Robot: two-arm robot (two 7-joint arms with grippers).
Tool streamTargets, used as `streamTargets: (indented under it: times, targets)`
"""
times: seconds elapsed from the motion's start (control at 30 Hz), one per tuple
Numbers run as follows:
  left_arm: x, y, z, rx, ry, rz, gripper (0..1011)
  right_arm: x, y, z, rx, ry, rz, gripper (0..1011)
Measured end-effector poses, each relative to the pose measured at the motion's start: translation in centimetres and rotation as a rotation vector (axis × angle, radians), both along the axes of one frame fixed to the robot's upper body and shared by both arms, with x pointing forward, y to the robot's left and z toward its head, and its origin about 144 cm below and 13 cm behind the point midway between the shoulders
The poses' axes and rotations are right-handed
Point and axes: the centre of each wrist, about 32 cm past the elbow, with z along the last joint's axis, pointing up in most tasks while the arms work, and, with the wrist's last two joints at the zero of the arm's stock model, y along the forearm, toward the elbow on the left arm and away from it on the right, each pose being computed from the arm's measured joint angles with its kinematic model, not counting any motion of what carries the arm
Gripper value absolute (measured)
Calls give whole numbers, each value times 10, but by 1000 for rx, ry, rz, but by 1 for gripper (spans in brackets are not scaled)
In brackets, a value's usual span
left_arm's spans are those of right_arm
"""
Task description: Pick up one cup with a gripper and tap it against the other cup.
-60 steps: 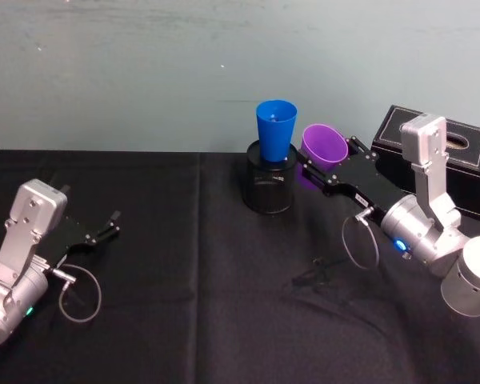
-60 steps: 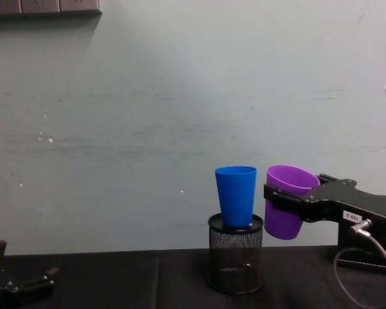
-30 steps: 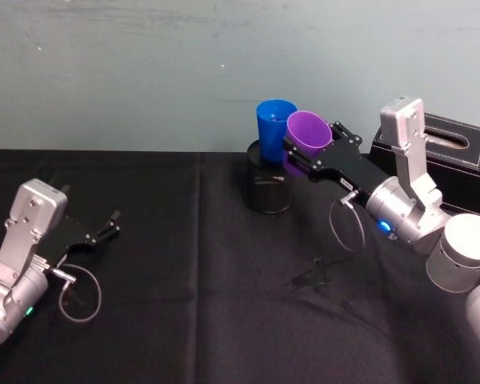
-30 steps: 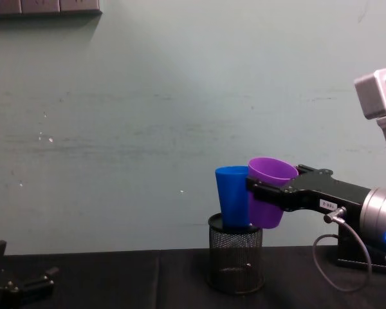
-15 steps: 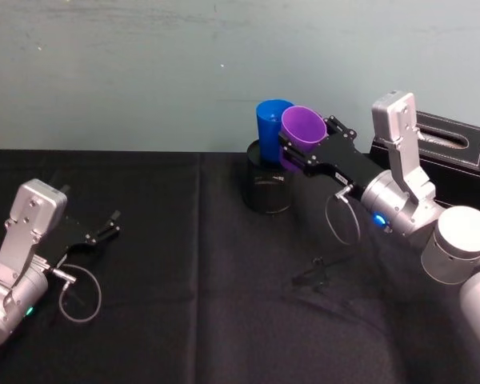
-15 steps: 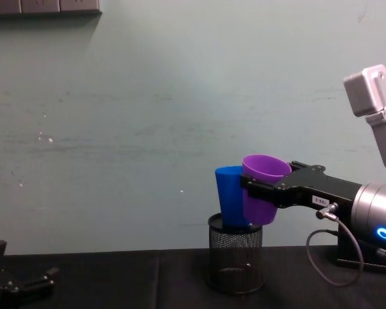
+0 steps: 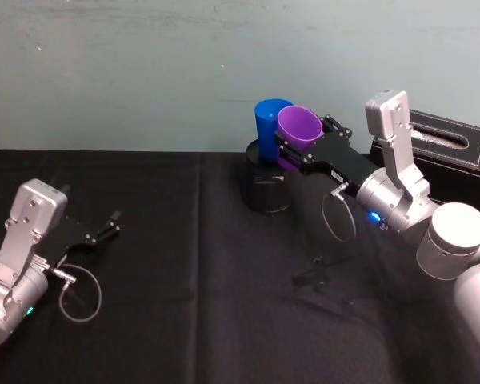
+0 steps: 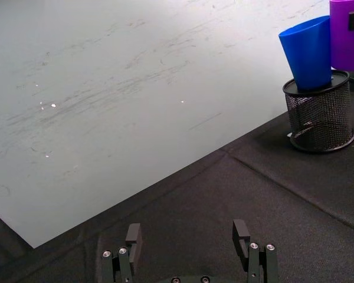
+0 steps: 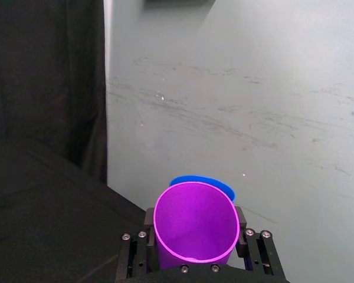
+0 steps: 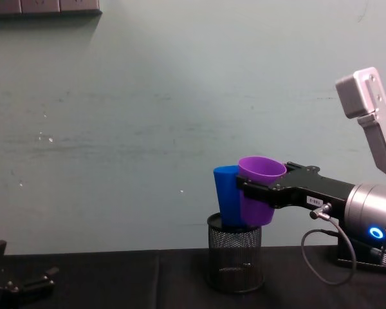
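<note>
My right gripper [image 7: 296, 148] is shut on the purple cup [image 7: 297, 134], holding it in the air by its sides. The purple cup [image 10: 258, 193] presses against the right side of the blue cup [image 10: 226, 196], which leans left. The blue cup [image 7: 268, 120] stands on an upturned black wire-mesh pen holder [image 7: 266, 186] at the back of the table. In the right wrist view the purple cup [image 9: 194, 231] sits between the fingers, with the blue cup's rim [image 9: 202, 182] just behind it. My left gripper [image 7: 108, 226] rests open at the table's left side, far from both cups.
A black box [image 7: 464, 164] stands at the back right, behind my right arm. The table is covered with black cloth [image 7: 184, 304]. A pale wall rises close behind the pen holder [image 8: 318, 121].
My right gripper has carried the purple cup left from beside the pen holder until it meets the blue cup, which is pushed to lean slightly left. The left arm has not moved.
</note>
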Motion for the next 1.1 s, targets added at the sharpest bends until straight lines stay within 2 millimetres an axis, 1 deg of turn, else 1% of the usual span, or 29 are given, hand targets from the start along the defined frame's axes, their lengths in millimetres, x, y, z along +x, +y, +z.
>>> streamTargets:
  times: [0.6,1.1]
  targets:
    - [0,0,0,0,0,0,1011,2,1,2,0,-4,5,739]
    - [0,0,0,0,0,0,1011,-11,-7,2,17,11,11,739]
